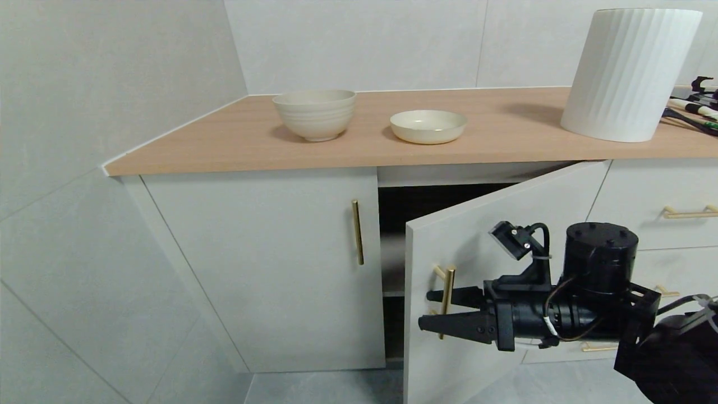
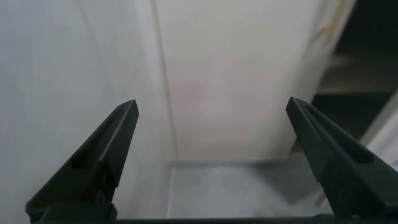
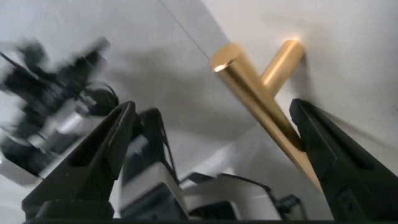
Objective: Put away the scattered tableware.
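Nearest you, your right claw (image 1: pixel 425 310) sits at the brass door handle (image 1: pixel 448 292) of the open door (image 1: pixel 477 235), its fingers spread wide with the bar between them and close to one finger; you cannot tell from these views whether that finger touches it, and nothing is clamped. Your left claw (image 2: pixel 212 101) is also spread wide and holds nothing, facing a pale cabinet panel (image 2: pixel 236 74) above a strip of grey floor (image 2: pixel 230 186). The open door swings out toward you, its free edge standing in front of the dark cabinet opening (image 1: pixel 392 247), which leaves you a narrow gap between that edge and the closed door (image 1: pixel 263 264) on your left. A side wall (image 1: pixel 84 168) hems in the cabinet's left end. Above, the worktop (image 1: pixel 505 129) overhangs the doors with its front edge. On it, the task's bowl (image 1: pixel 315 114) stands toward the left corner and the shallow dish (image 1: pixel 428 125) just beside it, apart, with open surface around both. Farther right stands a tall ribbed white container (image 1: pixel 628 73), with dark utensils (image 1: pixel 695 106) behind it at the worktop's end.
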Controlling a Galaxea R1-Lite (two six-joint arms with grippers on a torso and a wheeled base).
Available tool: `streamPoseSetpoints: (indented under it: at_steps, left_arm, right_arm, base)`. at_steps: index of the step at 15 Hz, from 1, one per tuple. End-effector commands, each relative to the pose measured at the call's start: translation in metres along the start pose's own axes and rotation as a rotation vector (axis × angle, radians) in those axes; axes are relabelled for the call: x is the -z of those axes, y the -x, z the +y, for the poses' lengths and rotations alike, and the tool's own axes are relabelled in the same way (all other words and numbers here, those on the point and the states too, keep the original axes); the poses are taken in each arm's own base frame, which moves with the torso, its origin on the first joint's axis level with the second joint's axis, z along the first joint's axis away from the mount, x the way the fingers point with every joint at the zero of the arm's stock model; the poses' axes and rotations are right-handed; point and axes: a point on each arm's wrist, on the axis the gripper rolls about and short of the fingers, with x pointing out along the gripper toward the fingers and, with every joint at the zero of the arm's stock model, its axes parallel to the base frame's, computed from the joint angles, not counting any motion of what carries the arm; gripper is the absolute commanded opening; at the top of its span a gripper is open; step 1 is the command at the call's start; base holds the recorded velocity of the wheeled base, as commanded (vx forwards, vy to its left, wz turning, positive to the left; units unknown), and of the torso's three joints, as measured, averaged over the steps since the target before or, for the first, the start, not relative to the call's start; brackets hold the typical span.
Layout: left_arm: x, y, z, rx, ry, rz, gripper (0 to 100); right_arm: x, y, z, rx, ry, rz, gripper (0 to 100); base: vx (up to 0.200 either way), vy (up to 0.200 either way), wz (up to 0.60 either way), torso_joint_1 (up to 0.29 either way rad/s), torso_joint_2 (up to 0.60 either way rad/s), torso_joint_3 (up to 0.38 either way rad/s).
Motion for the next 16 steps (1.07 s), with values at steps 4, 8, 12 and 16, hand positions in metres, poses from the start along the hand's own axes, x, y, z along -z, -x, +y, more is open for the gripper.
streamPoseSetpoints:
  at_steps: [4,8,12,16]
  left_arm:
    - [-0.124,-0.075,-0.006,0.34,0.03,0.231,100]
    - [-0.13,-0.179,-0.027,0.522,0.055,0.395,100]
    - [-0.109,-0.223,-0.063,0.664,0.079,0.44,0]
    - [-0.095,-0.237,-0.094,0.779,0.063,0.454,0]
  right_arm:
    - [0.006,0.015,0.017,-0.003,0.052,0.003,100]
    - [0.014,0.019,0.021,-0.003,0.037,0.02,100]
    - [0.012,0.022,0.025,-0.006,0.045,0.012,100]
    - [0.014,0.023,0.026,-0.006,0.042,0.016,100]
  base:
    - [0.0,0.0,0.0,0.0,0.0,0.0]
    - [0.0,0.0,0.0,0.0,0.0,0.0]
    - [0.0,0.0,0.0,0.0,0.0,0.0]
    - [0.0,0.0,0.0,0.0,0.0,0.0]
